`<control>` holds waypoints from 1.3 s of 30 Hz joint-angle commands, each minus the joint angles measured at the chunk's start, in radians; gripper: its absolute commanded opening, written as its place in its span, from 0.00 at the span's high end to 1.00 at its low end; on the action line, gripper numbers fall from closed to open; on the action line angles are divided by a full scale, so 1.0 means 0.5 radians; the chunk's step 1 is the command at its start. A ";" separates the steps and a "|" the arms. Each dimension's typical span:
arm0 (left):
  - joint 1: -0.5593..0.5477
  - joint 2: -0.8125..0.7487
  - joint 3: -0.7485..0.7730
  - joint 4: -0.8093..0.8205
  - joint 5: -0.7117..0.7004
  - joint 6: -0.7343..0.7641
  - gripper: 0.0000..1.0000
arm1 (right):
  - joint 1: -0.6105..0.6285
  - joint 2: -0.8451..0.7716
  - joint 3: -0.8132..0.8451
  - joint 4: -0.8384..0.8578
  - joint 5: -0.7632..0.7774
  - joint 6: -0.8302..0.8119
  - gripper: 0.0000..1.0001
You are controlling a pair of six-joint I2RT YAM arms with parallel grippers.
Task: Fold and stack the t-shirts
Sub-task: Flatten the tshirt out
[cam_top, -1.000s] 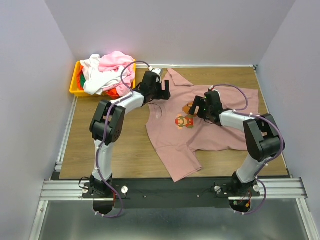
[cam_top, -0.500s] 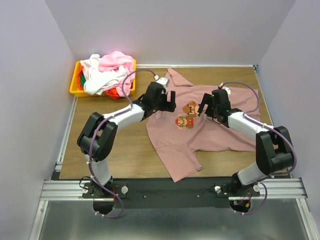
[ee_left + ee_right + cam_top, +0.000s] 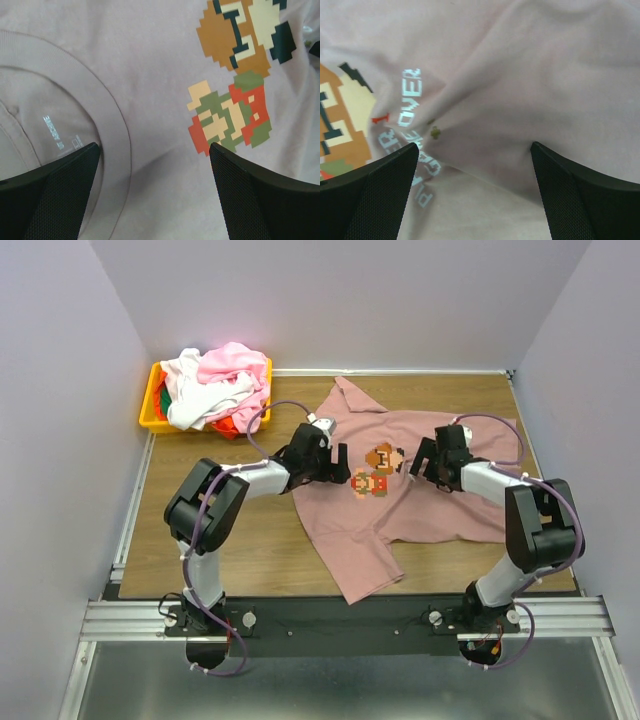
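In the far corner: a yellow plastic bin (image 3: 150, 418) heaped with white, light pink, red-orange and green cloth t-shirts (image 3: 215, 385). Well apart from the bin, flat on the brown wooden bench (image 3: 220, 530): a dusty mauve-pink cloth t-shirt (image 3: 430, 505) with a pixel-art picture. Laid sideways, neck toward the bin, hem away. Wide open above it: left tool (image 3: 153, 147) at the collar, right tool (image 3: 472, 147) past the picture. Collar partly hidden under the left arm.

Top view: high at the near edge, looking down over the whole bench (image 3: 260, 550). Wrist views: close above the mauve t-shirt (image 3: 440, 510), both catching its pixel print (image 3: 235, 90).
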 commanded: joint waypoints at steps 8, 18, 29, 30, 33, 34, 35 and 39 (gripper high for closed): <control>0.175 0.272 0.242 -0.061 0.118 0.094 0.02 | -0.023 0.380 0.271 -0.047 -0.183 -0.026 0.00; 0.322 0.459 0.548 -0.211 0.217 0.161 0.02 | -0.023 0.576 0.502 -0.068 -0.297 -0.029 0.00; 0.372 0.548 1.042 -0.524 -0.022 0.241 0.02 | -0.020 0.607 0.716 -0.114 -0.514 -0.133 0.00; 0.365 0.521 1.052 -0.527 -0.044 0.247 0.02 | -0.023 0.579 0.710 -0.114 -0.521 -0.142 0.00; 0.320 0.380 1.033 -0.542 -0.148 0.250 0.02 | -0.023 0.426 0.652 -0.114 -0.527 -0.155 0.00; 0.292 0.337 0.979 -0.542 -0.173 0.244 0.02 | -0.023 0.338 0.628 -0.114 -0.512 -0.149 0.00; 0.277 0.245 0.942 -0.539 -0.234 0.244 0.02 | -0.017 0.282 0.603 -0.114 -0.511 -0.143 0.00; 0.221 0.033 0.675 -0.487 -0.382 0.204 0.02 | -0.005 0.055 0.404 -0.111 -0.514 -0.121 0.00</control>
